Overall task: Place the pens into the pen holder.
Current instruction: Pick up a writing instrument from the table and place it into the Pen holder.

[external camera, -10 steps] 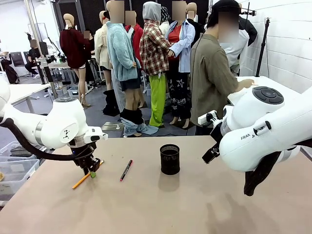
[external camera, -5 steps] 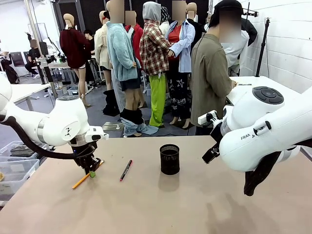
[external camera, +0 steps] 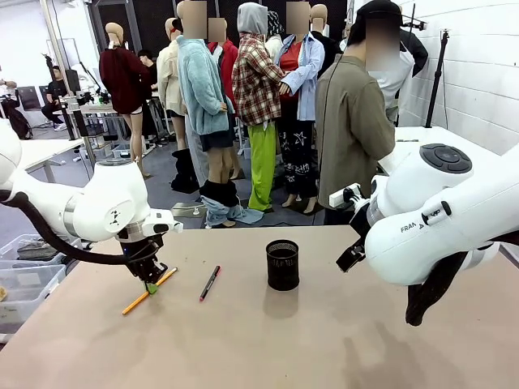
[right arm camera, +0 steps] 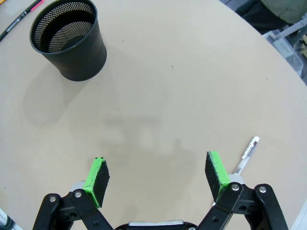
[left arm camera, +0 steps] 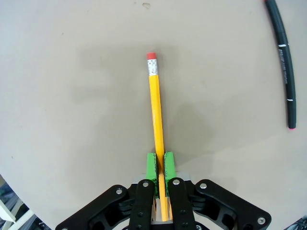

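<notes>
Your yellow pencil (external camera: 148, 293) slants from near-left to far-right, low on the left of the brown table (external camera: 324, 340). Its pink rubber end sticks out past the pads. Your left tool (left arm camera: 159, 160) points down, squeezed tight on it. The black cup (external camera: 282, 265) stands mid-table. Your right tool (right arm camera: 158, 172) is spread apart.

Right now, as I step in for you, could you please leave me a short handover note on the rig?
Left gripper: shut on the yellow pencil, low over the table, on its left side.
Right gripper: open, holding nothing, above bare table.
Black pen lies between the pencil and the pen holder; white pen lies beside the right gripper.
Done: pencil gripped; the holder is empty.
Left: drop the pencil in, then the black and white pens.
</notes>
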{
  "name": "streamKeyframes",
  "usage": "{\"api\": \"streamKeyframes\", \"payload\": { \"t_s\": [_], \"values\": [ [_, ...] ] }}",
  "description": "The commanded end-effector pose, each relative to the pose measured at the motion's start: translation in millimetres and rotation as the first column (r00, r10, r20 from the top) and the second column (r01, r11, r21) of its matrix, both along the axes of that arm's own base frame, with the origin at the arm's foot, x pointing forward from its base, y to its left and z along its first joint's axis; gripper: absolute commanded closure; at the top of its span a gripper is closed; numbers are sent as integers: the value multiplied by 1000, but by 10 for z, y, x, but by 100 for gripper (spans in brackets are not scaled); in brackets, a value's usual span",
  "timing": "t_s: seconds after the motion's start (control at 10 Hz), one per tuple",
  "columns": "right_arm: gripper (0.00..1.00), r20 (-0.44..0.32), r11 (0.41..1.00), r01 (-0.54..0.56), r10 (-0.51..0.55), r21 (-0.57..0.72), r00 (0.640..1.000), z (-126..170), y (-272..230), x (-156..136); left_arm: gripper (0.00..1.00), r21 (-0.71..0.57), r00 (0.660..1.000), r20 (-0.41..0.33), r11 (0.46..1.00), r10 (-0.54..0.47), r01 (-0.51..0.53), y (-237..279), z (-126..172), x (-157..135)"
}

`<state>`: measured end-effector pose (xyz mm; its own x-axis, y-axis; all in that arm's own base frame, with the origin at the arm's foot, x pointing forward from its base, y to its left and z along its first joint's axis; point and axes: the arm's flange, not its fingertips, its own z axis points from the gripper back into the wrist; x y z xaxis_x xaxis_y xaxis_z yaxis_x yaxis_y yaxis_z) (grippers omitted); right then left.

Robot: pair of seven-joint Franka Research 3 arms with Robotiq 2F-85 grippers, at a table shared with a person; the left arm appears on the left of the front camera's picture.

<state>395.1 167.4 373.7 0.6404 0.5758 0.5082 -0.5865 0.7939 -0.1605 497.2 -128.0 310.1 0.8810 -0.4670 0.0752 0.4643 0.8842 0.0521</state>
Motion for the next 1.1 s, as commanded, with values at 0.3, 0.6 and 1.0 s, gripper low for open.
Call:
{"api": "streamKeyframes", "payload": {
  "t_s": [0.3, 0.6, 1.0],
  "values": [
    [0, -1, 1000, 0, 0, 0, 1000, -3, 0, -2, 100, -313, 918, 327, 891, -225, 330, 94, 715, -410],
    [0, -1, 1000, 0, 0, 0, 1000, -3, 0, -2, 100, -458, 745, 572, 620, -343, 637, -128, 1100, -480],
    [0, -1, 1000, 0, 0, 0, 1000, -3, 0, -2, 100, -504, 606, 755, 370, -250, 781, -812, 1397, -274]
  ]
}}
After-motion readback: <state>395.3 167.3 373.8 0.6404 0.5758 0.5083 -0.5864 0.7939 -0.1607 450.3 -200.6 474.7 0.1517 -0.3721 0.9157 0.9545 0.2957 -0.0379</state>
